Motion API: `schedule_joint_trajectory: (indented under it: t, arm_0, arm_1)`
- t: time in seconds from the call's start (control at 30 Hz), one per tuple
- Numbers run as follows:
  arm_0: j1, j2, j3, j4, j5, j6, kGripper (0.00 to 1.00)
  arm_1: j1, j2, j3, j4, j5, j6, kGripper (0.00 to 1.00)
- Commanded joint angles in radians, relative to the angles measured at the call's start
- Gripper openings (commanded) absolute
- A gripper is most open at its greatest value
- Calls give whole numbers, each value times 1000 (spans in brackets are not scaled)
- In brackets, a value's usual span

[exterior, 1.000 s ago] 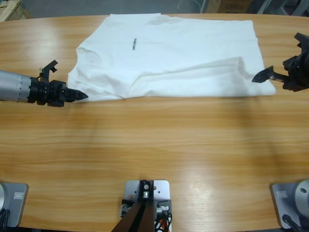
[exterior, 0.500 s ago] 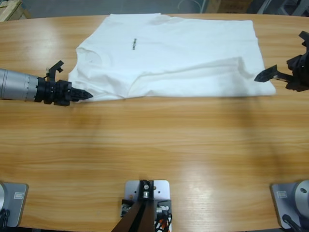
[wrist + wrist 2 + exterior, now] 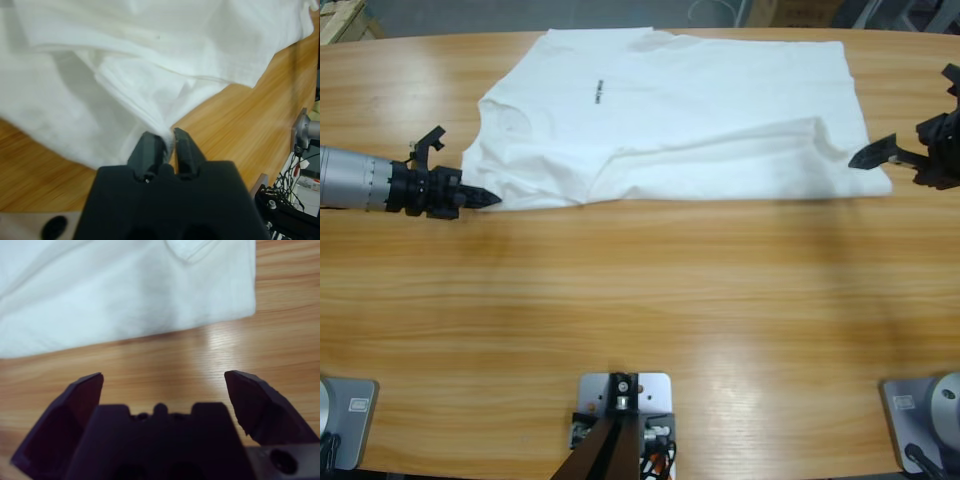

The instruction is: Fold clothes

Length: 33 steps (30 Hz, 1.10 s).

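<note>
Table (image 3: 640,300), T-shirt (image 3: 670,120), two grippers.
T-shirt spread flat (dark chest print); left gripper (image 3: 166,145) pinches its sleeve edge between narrow jaws; right gripper (image 3: 165,385) spread wide, shirt's corner just ahead of it, apart.

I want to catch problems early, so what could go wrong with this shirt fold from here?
The left gripper pinches only a thin tip of the T-shirt at its corner, so the fabric may slip out once lifted. The right gripper is open over bare table, short of the hem; if the left arm lifts alone, the shirt could drag and bunch.
</note>
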Motion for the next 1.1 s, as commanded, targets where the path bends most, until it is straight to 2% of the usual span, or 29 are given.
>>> schedule_joint_trajectory:
  t: [0.03, 0.1, 0.2, 0.27, 0.47, 0.7, 0.9, 1.1]
  arm_0:
    - [22, -17, 29, -13, -20, 23, 0]
    - [23, -22, 28, -13, -20, 20, 0]
    - [28, -22, 30, -13, -20, 19, 0]
    - [28, -22, 31, -12, -22, 18, 0]
    - [28, -25, 30, -12, -23, 18, 0]
    - [28, -23, 30, -12, -23, 18, 0]
    - [28, -21, 28, -13, -23, 19, 0]
    - [26, -11, 27, -13, -21, 24, 0]
  arm_1:
    - [-162, -7, 45, -18, 38, 75, 977]
    - [-207, 5, 68, -55, 82, 103, 977]
    - [-256, 34, 156, -200, 178, 180, 969]
    - [-258, 76, 199, -289, 214, 206, 906]
    - [-285, 195, 182, -345, 234, 159, 904]
    - [-391, 210, 162, -343, 222, 34, 904]
    - [-397, 227, 134, -375, 257, -34, 904]
    - [-397, 281, 134, -393, 259, -40, 904]
